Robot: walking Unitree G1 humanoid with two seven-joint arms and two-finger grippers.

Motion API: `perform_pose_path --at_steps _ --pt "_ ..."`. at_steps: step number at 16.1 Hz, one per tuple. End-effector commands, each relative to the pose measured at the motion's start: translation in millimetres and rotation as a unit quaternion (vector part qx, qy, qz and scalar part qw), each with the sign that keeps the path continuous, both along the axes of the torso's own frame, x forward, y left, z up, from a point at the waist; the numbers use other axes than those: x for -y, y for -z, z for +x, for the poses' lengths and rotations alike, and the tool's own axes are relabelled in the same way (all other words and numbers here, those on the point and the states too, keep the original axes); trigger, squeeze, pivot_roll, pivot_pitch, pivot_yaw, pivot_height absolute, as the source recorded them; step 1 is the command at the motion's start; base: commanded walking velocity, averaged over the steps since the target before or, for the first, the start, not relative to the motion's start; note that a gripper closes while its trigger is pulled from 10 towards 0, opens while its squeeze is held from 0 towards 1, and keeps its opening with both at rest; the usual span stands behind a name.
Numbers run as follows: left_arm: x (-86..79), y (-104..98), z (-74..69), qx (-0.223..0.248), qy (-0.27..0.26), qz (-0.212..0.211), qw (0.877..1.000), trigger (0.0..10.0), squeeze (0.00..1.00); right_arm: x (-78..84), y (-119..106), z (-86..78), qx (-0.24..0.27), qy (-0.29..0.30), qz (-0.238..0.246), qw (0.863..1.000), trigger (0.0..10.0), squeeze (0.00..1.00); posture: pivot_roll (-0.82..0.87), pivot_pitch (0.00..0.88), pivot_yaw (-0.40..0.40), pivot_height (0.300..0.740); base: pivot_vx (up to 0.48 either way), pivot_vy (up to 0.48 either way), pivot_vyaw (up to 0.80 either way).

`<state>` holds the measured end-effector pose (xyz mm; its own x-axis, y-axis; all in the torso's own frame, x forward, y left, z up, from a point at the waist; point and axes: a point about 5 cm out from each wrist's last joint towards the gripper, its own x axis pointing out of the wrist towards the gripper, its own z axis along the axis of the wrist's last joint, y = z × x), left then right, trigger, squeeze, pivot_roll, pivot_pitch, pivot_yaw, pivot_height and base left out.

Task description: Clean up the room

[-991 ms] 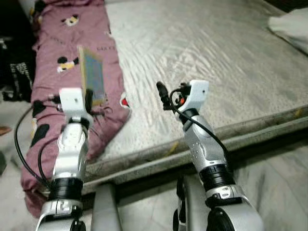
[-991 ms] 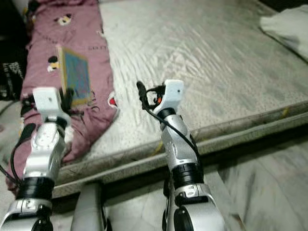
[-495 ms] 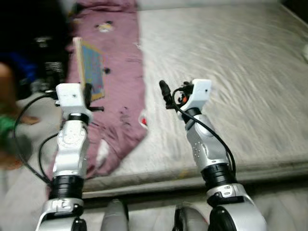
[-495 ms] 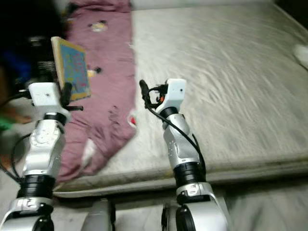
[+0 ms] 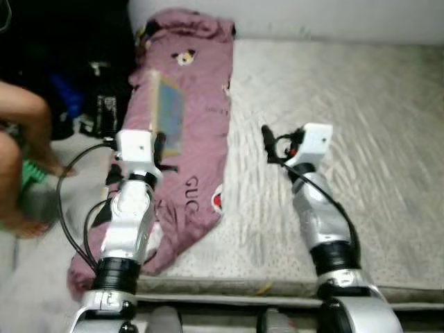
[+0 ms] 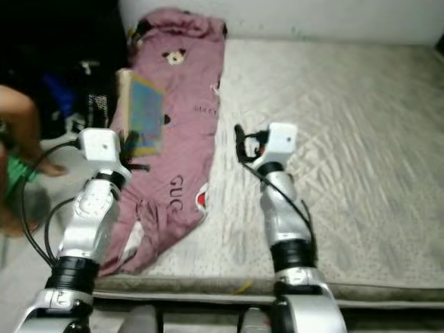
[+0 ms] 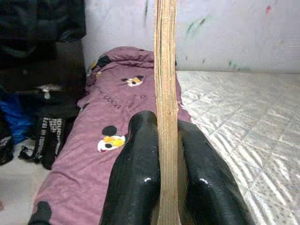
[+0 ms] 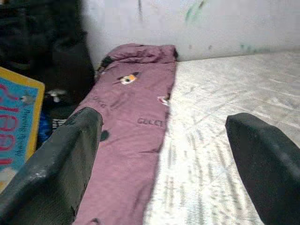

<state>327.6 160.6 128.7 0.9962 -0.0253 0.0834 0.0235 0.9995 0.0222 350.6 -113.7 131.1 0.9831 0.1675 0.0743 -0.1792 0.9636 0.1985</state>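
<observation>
Left gripper [image 7: 161, 187] closed tight on the lower edge of a thin, flat book with blue cover [image 6: 144, 123], held upright above the mauve cartoon-print blanket [image 5: 194, 139], probably for carrying to a proper place. Right gripper [image 8: 164, 154] raised over the grey quilted mattress [image 5: 361, 139], fingers spread wide, holding nothing. Farther left, on the floor, a person's bare leg [image 5: 31, 132] and dark bags [image 5: 97, 104], possibly blocking the way. Behind, a pale wall [image 7: 234, 33].
</observation>
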Motion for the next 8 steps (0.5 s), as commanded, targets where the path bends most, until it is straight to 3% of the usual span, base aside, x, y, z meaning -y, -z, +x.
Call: perform_pose_path --at_steps 1,6,8 --pt "-14.3 -7.6 0.1 0.020 -0.032 -0.004 0.999 10.0 0.00 -1.1 -2.5 2.8 0.004 -0.001 -0.006 1.000 10.0 0.00 -0.04 0.000 0.009 0.740 0.000 0.000 0.00" --pt "-6.4 -6.8 2.1 0.028 -0.029 -0.011 0.999 10.0 0.00 1.2 -1.3 4.4 -0.003 0.012 -0.017 1.000 10.0 0.00 -0.05 0.000 0.007 0.740 0.000 0.000 0.00" --pt "-7.1 -7.3 2.4 0.029 -0.034 -0.007 0.999 10.0 0.00 1.0 -0.8 5.2 -0.005 0.013 -0.015 1.000 10.0 0.00 -0.05 0.000 0.005 0.740 0.000 0.000 -0.80"
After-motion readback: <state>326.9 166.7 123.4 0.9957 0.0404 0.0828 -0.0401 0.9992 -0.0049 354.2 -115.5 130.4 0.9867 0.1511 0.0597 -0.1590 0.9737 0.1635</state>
